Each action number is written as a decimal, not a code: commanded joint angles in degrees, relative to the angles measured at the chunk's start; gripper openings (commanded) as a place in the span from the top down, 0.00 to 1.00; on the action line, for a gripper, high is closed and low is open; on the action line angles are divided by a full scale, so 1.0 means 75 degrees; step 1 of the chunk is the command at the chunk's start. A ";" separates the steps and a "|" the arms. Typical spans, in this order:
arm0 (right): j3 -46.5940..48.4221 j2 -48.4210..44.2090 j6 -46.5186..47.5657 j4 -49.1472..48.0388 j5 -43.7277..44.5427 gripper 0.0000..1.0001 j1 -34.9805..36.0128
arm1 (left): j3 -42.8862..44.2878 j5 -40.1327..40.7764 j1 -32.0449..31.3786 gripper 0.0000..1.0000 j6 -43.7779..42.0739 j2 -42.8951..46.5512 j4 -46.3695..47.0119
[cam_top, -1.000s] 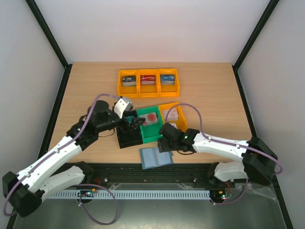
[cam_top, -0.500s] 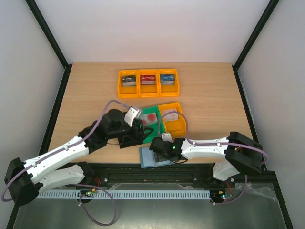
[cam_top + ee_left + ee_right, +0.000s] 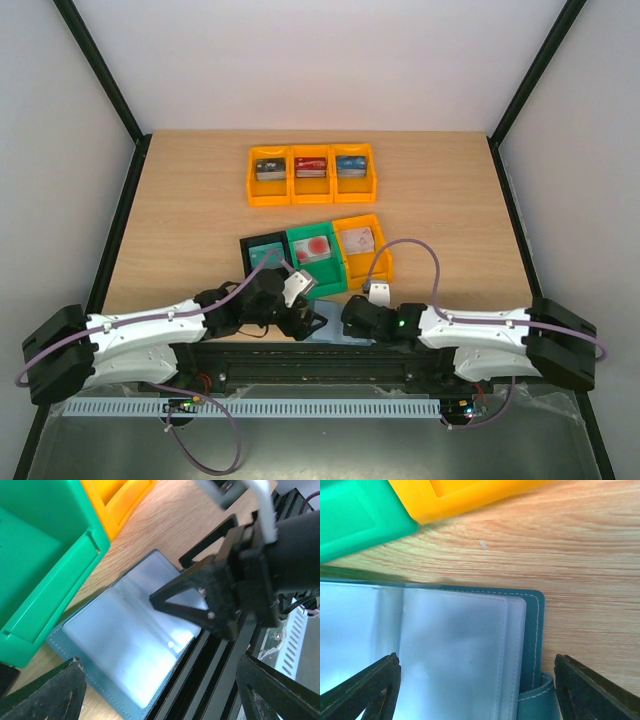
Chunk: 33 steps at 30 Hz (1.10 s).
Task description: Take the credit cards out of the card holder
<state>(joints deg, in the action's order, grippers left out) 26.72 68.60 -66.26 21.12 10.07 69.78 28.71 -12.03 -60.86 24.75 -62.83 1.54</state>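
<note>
Slate-blue card holder (image 3: 460, 650) lies open, lower centre. Left claw (image 3: 160, 670) and right claw (image 3: 477, 659) have both dropped over it, spread apart; what shows looks empty.

Pale wood-grain counter (image 3: 190, 210), boxed in by plain white walls (image 3: 320, 60). Black frame struts (image 3: 100, 70) slanting up at both back corners. Lit softly and evenly. Bounded at the near edge by a black rail (image 3: 320, 378), above a grey metal sheet (image 3: 330, 450).
</note>
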 commanded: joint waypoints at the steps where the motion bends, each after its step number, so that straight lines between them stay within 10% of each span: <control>1: -0.0250 -0.0891 -0.0219 0.0202 0.0550 0.19 0.0036 | -0.0460 -0.0376 -0.0039 0.18 0.0177 -0.0122 0.0839; 12: 0.0048 -0.1688 -0.0296 0.1372 0.0058 0.20 0.0036 | -0.0654 -0.1172 0.0426 0.07 0.0581 -0.1829 0.1899; 25: -0.0794 -0.0724 -0.0250 -0.0751 -0.0388 0.35 0.0035 | -0.0808 -0.1186 0.0638 0.01 0.0871 -0.2427 0.2234; 33: -0.1183 -0.1609 -0.0536 -0.1660 -0.0727 0.49 0.0036 | -0.1032 -0.1144 0.0224 0.31 0.1436 -0.2511 0.4053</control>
<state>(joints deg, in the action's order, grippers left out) 19.40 59.40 -68.31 15.79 7.27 69.71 22.92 -20.78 -57.76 31.97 -81.45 22.04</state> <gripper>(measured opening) 0.529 0.810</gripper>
